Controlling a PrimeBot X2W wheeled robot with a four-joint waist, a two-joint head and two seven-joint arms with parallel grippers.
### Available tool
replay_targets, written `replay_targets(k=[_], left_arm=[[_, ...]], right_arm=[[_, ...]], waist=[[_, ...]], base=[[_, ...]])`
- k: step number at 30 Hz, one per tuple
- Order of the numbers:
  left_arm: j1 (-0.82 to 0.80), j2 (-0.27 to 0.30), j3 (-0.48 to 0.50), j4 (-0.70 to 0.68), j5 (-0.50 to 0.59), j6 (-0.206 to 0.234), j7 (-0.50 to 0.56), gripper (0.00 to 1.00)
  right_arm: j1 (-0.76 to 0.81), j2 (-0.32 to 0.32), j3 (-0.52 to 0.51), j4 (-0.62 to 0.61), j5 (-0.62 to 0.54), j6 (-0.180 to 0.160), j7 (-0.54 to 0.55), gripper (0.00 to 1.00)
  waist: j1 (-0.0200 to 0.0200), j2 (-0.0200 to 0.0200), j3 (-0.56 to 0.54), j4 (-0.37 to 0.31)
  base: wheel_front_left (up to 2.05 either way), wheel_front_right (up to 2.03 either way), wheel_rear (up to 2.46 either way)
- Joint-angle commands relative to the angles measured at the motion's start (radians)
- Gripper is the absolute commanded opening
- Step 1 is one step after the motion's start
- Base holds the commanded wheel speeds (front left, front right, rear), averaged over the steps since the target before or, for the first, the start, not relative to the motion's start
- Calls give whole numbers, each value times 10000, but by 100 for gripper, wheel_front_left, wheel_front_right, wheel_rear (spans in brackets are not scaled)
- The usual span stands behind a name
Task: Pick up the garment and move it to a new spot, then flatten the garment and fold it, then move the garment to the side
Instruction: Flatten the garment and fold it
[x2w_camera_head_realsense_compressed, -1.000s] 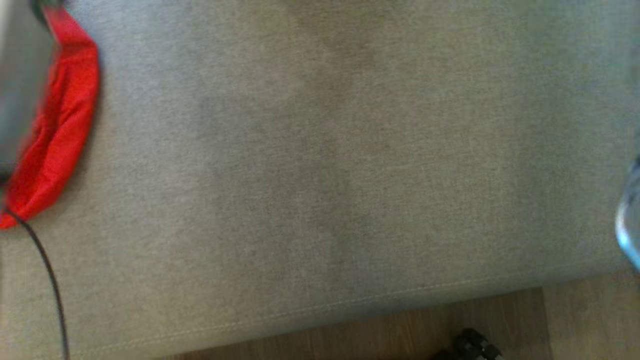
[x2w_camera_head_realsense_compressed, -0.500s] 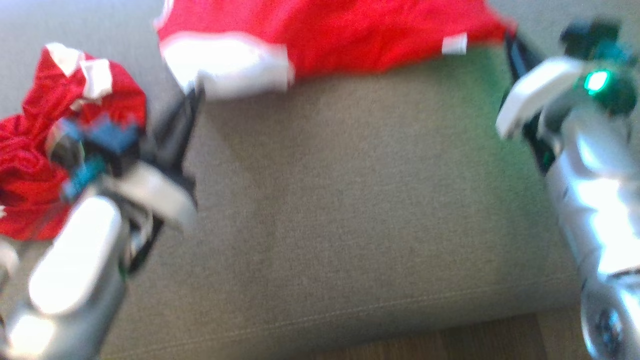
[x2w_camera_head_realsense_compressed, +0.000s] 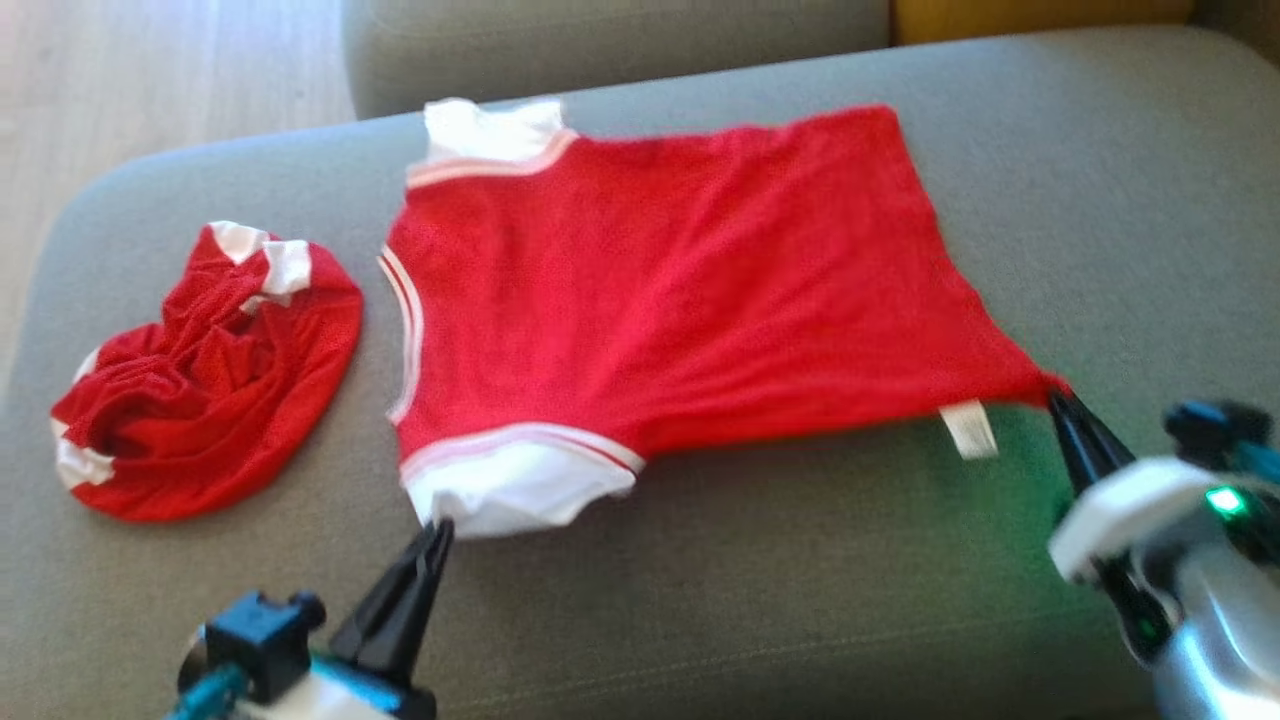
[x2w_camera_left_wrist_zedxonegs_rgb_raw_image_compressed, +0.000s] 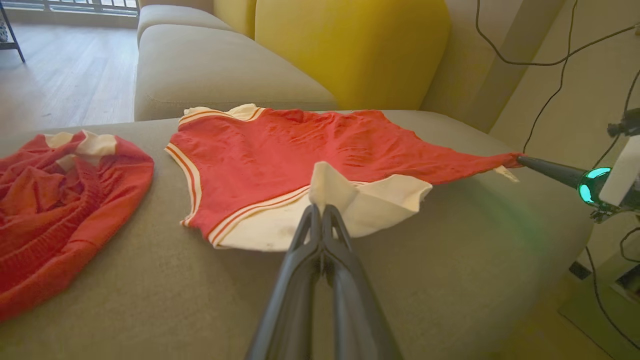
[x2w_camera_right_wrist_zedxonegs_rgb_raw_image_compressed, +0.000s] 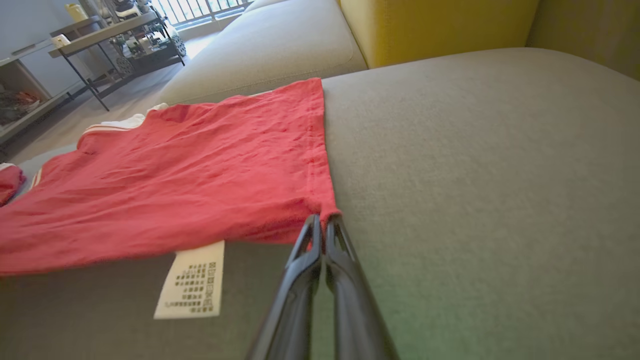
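Head view: on the grey sofa seat (x2w_camera_head_realsense_compressed: 800, 620) the red garment (x2w_camera_head_realsense_compressed: 660, 300) lies spread flat, my left gripper (x2w_camera_head_realsense_compressed: 437, 530) clamped shut on its white sleeve cuff (x2w_camera_head_realsense_compressed: 500, 495), my right gripper (x2w_camera_head_realsense_compressed: 1058, 400) shut on the near hem corner (x2w_camera_right_wrist_zedxonegs_rgb_raw_image_compressed: 320, 210). Both bites are thin — I judge a hard pull could slip a corner free and rumple the cloth. The white care label (x2w_camera_right_wrist_zedxonegs_rgb_raw_image_compressed: 192, 280) by the hem carries print too small to read.

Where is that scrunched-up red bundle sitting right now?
In the head view, the crumpled red bundle lies on the left side of the grey cushion, just left of the spread-out red shirt and not touching it.
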Motion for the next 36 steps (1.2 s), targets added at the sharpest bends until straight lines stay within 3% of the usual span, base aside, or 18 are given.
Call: replay_targets(k=[1,5,9,15,17,22,27,36], left_arm=[[32,314,516,-766,-167,189,37,0],[779,511,543,-2006,-395,571,518,0],[486,599,595,-2366,-386,695,913,0],[-1391,171,289,-1459,-89,513,1657,0],[-2602,-201,137,-554,-117,29,1679,0],[-4340,-549,149,1370,98,-437,1212,0],[-5560,-760,83,2828,460,-575,739,0],[-6663,-1037,-210,4179,842,-835,138,0]], right_arm=[[531,-375,-3,-979,197,-4,175,0],[2219,-742,-809,-3320,356,-4,1042,0],[2924,-446,-1703,-5358,-221,-4,2222,0],[2342,313,-2220,-6576,-1627,-4,3815,0],[1629,385,-2260,-6539,-2339,-4,4105,0],[209,515,-2281,-5647,-2939,-4,4252,0],[-878,566,-2579,-4469,-3422,-4,4077,0],[-1798,700,-3044,-2950,-3929,-4,3711,0]], waist=[[2,-1,-177,166],[2,-1,-172,267],[2,-1,-147,296],[2,-1,126,478],[2,-1,505,578],[2,-1,1176,553],[2,-1,1710,573],[2,-1,2144,621]], base=[[0,0,0],[0,0,0],[0,0,0],[0,0,0],[0,0,0],[0,0,0],[0,0,0],[0,0,0]])
